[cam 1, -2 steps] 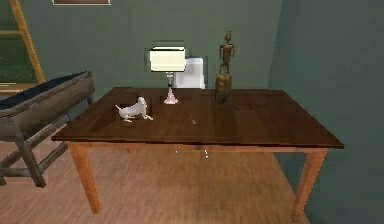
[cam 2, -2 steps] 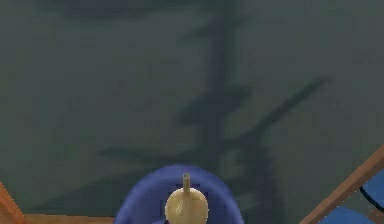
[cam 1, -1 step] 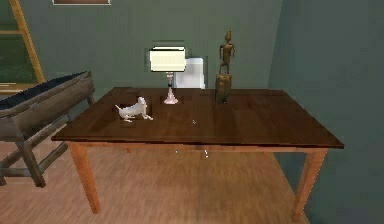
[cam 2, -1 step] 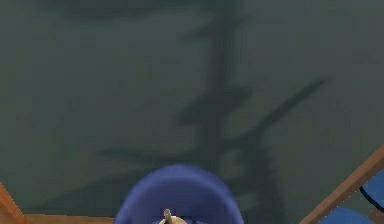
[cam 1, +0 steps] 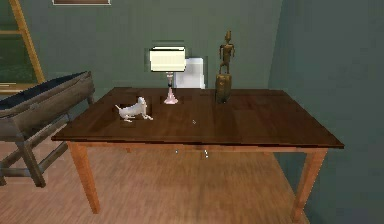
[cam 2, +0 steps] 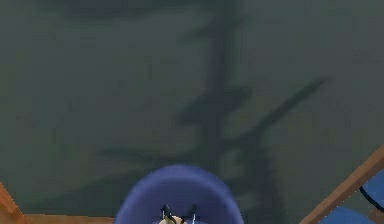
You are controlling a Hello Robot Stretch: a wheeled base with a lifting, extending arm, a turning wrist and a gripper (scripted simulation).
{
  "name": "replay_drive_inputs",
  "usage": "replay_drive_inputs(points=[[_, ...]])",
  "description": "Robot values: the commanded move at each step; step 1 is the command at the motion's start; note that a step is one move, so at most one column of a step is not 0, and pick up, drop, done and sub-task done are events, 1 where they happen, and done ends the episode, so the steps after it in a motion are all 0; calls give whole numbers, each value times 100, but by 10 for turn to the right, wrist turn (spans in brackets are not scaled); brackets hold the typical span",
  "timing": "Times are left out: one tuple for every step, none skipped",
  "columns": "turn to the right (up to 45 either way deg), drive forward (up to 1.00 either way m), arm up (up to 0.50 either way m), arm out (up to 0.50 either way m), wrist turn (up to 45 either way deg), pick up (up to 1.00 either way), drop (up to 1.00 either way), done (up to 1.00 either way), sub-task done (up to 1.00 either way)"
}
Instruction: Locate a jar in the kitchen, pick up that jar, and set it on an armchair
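Forward view: dark wooden table (cam 1: 250,125) against green wall (cam 1: 120,40).
Gripper (cam 2: 178,214) before rounded blue shape (cam 2: 180,188); its load cannot be told.

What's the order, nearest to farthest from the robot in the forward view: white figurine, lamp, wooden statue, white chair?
1. The white figurine, on the near left part of the table.
2. The lamp and the wooden statue, both toward the table's far edge, the lamp on the left; too close to call.
3. The white chair, behind the table.
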Motion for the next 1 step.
replay_drive_inputs(points=[[0, 0, 0, -8, 0, 0, 0, 0, 0]])
